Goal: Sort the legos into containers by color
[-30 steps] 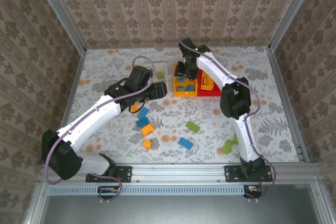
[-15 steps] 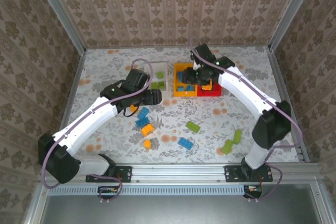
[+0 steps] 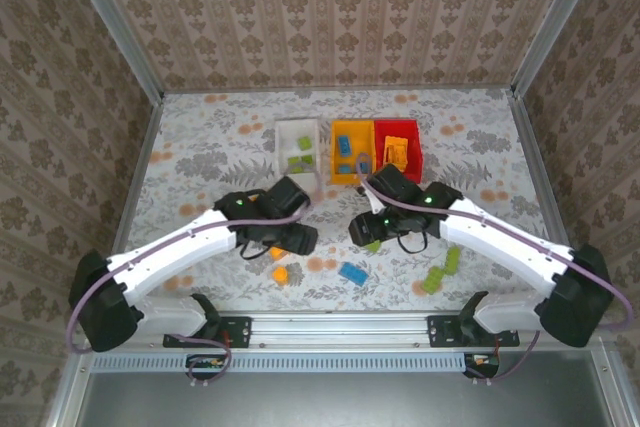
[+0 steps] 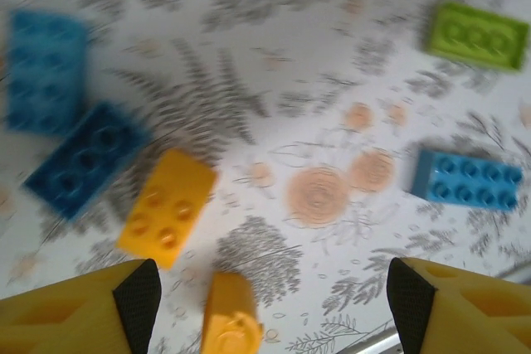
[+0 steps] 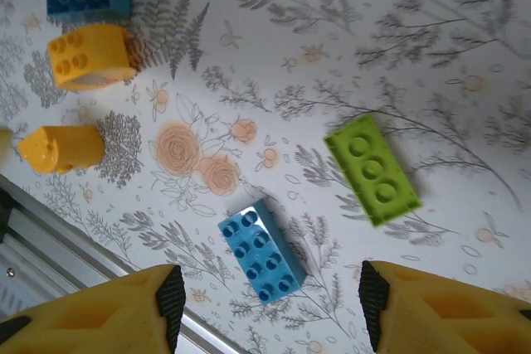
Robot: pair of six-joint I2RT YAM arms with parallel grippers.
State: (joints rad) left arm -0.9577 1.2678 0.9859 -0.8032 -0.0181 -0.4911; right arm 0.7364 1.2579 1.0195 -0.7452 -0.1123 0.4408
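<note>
The left two-finger gripper [image 4: 274,292] hangs with its yellow fingers spread wide and nothing between them, over a small orange studded plastic brick [image 4: 166,220] that lies just beside a dark blue brick [image 4: 83,159]. The right gripper [image 5: 272,294], only partly open and empty, hovers above a light blue brick [image 5: 261,250], with a lime green brick [image 5: 372,169] nearby. Beyond both, on the flowered table [image 3: 200,147], the open white plastic bin [image 3: 280,152], yellow-orange bin [image 3: 336,152] and red bin [image 3: 416,157] stand side by side, holding green, blue and orange bricks respectively.
</note>
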